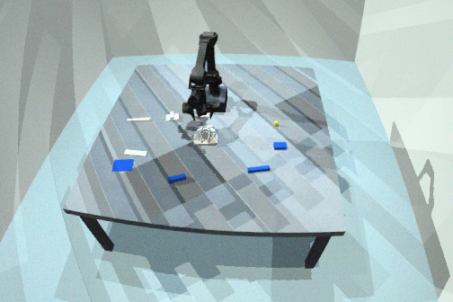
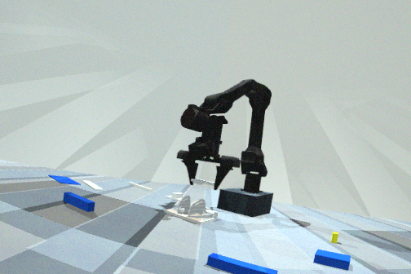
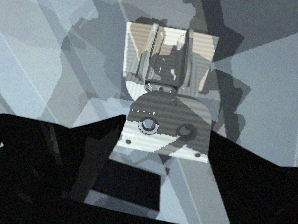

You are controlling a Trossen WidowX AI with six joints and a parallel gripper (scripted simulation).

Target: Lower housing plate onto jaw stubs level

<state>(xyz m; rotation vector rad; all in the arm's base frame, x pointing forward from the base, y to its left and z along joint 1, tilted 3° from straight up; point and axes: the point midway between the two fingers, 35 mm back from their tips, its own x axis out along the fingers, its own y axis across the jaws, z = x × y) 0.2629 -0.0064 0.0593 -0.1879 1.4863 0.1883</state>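
Observation:
My gripper point(image 1: 203, 118) point(image 2: 204, 185) point(image 3: 164, 126) is shut on the white housing plate point(image 2: 203, 181) point(image 3: 170, 144), which has two round holes and a rounded far edge. The plate hangs about level above the table, clearly apart from the base. The white base point(image 1: 199, 143) point(image 2: 199, 219) point(image 3: 205, 54) lies flat on the table, with two upright jaws point(image 2: 197, 205) standing side by side on it. In the wrist view the plate covers the base's near part, so the jaw stubs under it are hidden or unclear.
A small white part point(image 1: 172, 116) point(image 2: 175, 196) lies beside the base. White strips point(image 1: 138, 119) point(image 1: 136, 153), a blue sheet point(image 1: 123, 164) point(image 2: 64, 179), blue blocks point(image 1: 176, 178) point(image 1: 258, 169) point(image 1: 279, 146) and a yellow peg point(image 1: 276, 123) point(image 2: 334, 237) lie farther out.

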